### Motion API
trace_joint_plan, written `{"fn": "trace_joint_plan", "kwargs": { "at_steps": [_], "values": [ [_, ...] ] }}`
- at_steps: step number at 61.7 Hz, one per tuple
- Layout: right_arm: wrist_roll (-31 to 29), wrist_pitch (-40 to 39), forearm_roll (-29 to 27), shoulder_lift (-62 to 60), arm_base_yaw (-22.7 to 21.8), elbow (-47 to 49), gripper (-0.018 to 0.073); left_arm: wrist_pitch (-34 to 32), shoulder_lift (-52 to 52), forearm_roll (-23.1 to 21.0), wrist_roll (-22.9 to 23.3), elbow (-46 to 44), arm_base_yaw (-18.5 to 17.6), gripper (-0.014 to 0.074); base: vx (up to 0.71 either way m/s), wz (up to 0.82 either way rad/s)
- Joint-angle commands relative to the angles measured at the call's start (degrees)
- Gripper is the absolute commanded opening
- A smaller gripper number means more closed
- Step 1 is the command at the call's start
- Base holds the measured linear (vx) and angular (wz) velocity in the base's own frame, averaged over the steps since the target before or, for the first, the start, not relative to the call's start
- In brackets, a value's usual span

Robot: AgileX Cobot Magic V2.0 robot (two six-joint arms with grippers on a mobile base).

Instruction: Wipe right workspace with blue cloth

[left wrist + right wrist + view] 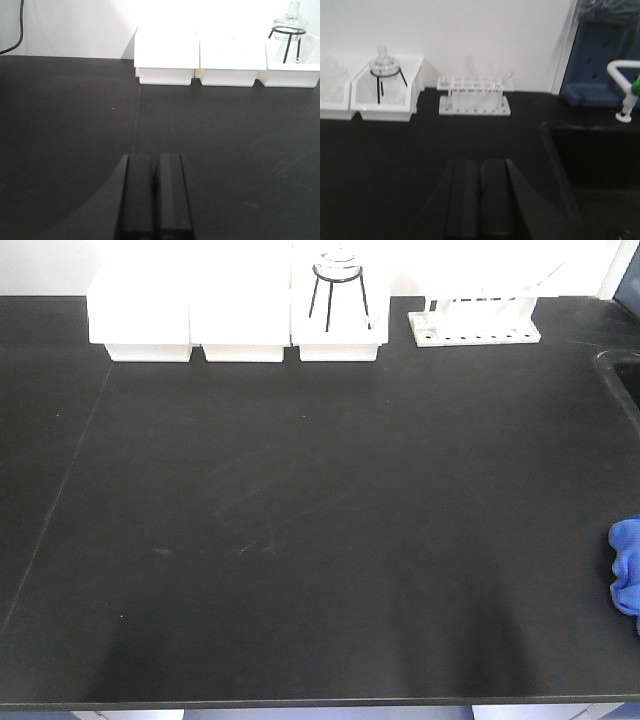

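The blue cloth point(626, 575) lies crumpled at the right edge of the black countertop point(320, 520), partly cut off by the frame. It does not show in either wrist view. My left gripper point(155, 162) is shut and empty, above the left part of the counter. My right gripper point(480, 167) is shut and empty, above the right part of the counter, facing the back wall. Neither gripper shows in the front view.
Three white bins point(238, 315) stand along the back; the right one holds a glass flask on a black wire stand point(338, 280). A white test-tube rack point(475, 322) stands at the back right. A sink point(597, 165) with a tap point(626, 90) lies to the right.
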State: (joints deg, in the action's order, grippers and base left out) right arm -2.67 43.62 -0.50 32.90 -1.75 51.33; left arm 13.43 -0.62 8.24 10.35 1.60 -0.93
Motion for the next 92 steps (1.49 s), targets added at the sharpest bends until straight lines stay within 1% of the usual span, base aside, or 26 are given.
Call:
{"fn": "trace_joint_plan", "kwargs": {
  "at_steps": [1,5,18,23,30,37,39,45,46,47,49,52,55,60,68,73,78,85,92],
  "values": [
    [-0.51,2.18,0.01,4.24,0.1,6.22,-0.0008,-4.6,-0.92,0.05,0.49,1.74,-0.22,-0.0006,0.0,0.0],
    [-0.51,2.31,0.01,6.23,0.1,7.59,-0.0008,-4.6,-0.92,0.05,0.49,1.74,-0.22,-0.0006,0.0,0.0],
    [-0.22,2.51,-0.04,9.24,0.1,7.59,0.0002,-4.6,-0.92,0.05,0.49,1.74,-0.22,-0.0006,0.0,0.0],
    [-0.28,2.84,0.03,9.52,0.1,7.59,0.0029,-4.6,-0.92,0.05,0.49,1.74,-0.22,-0.0006,0.0,0.0],
    [-0.69,2.9,0.5,9.52,0.1,7.59,0.0104,-4.6,-0.92,0.05,0.49,1.74,-0.22,-0.0006,0.0,0.0],
    [-1.78,3.68,0.5,9.52,0.1,7.59,0.0249,-4.6,-0.92,0.05,0.49,1.74,-0.22,-0.0006,0.0,0.0],
    [-1.78,3.86,0.5,9.52,0.1,7.59,0.0316,-4.6,-0.92,0.05,0.49,1.74,-0.22,-0.0006,0.0,0.0],
    [-1.78,3.91,0.5,9.52,0.1,7.59,0.047,-4.6,-0.92,0.05,0.49,1.74,-0.22,-0.0006,0.0,0.0],
    [-1.78,3.91,0.5,9.52,0.1,7.59,0.0514,-4.6,-0.92,0.05,0.49,1.74,-0.22,-0.0006,0.0,0.0],
    [-1.78,3.91,0.5,9.52,0.1,7.59,0.0524,-4.6,-0.92,0.05,0.49,1.74,-0.22,-0.0006,0.0,0.0],
    [-1.78,4.13,0.5,9.52,0.1,7.59,0.0582,-4.6,-0.92,0.05,0.49,1.74,-0.22,-0.0006,0.0,0.0],
    [-1.72,4.83,1.24,9.52,0.1,7.59,0.0631,-4.6,-0.92,0.05,0.49,1.74,-0.22,-0.0006,0.0,0.0],
    [-1.06,5.66,3.28,9.52,0.1,7.59,0.0656,-4.6,-0.92,0.05,0.49,1.74,-0.22,-0.0006,0.0,0.0],
    [1.7,7.69,10.21,9.97,0.1,7.59,0.0654,-4.6,-0.92,0.05,0.49,1.74,-0.22,-0.0006,0.0,0.0],
    [10.94,11.59,24.74,11.95,0.1,6.04,0.0609,-4.6,-0.92,0.05,0.49,1.74,-0.22,-0.0006,0.0,0.0],
    [15.72,12.03,31.45,13.48,0.1,2.61,0.0568,-4.6,-0.92,0.05,0.49,1.74,-0.22,-0.0006,0.0,0.0],
    [18.04,11.41,33.88,15.9,0.1,-1.47,0.0531,-4.6,-0.92,0.05,0.49,1.74,-0.22,-0.0006,0.0,0.0],
    [18.31,9.23,33.03,20.15,0.1,-7.66,0.0493,-4.6,-0.92,0.05,0.49,1.74,-0.22,-0.0006,0.0,0.0],
    [18.31,7.74,31.8,25.52,0.1,-11.59,0.0491,-4.6,-0.92,0.05,0.49,1.74,-0.22,-0.0006,0.0,0.0]
  ]
}}
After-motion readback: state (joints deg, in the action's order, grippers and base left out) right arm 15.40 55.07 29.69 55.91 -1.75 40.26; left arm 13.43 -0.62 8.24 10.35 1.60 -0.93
